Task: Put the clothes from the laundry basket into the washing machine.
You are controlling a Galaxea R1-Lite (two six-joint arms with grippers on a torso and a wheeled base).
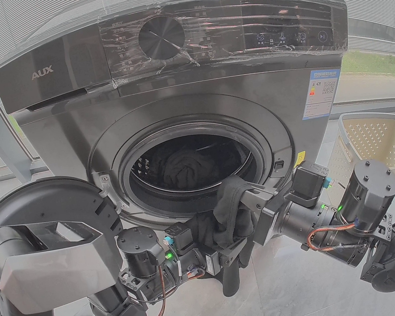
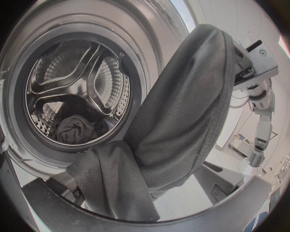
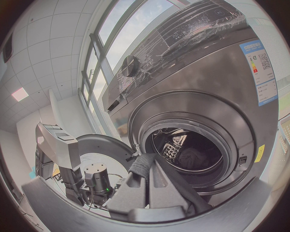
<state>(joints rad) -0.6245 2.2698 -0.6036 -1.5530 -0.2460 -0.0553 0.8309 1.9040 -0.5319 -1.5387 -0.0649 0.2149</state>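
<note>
The dark garment [image 1: 227, 213] is hanging, long axis vertical, just below the drum opening [image 1: 194, 166] in the head view, with the right end effector [image 1: 253, 196], nearer the opening, holding its top above the left end effector [image 1: 227, 256]. In the left wrist view, the left fingers [image 2: 222, 181] are standing wide, with cloth draping between them. In the right wrist view, the right fingers [image 3: 133, 190] are pinching the hem, with the drum opening lying ahead.

Left arm [image 1: 50, 265]: pale grey angular shell, black cylindrical motors, thin orange cable, green LED. Right arm [image 1: 369, 191]: black round motor cap with screws, orange cable loop, green LED. Right end effector [image 3: 148, 173]: dark grey blocky fingers.
</note>
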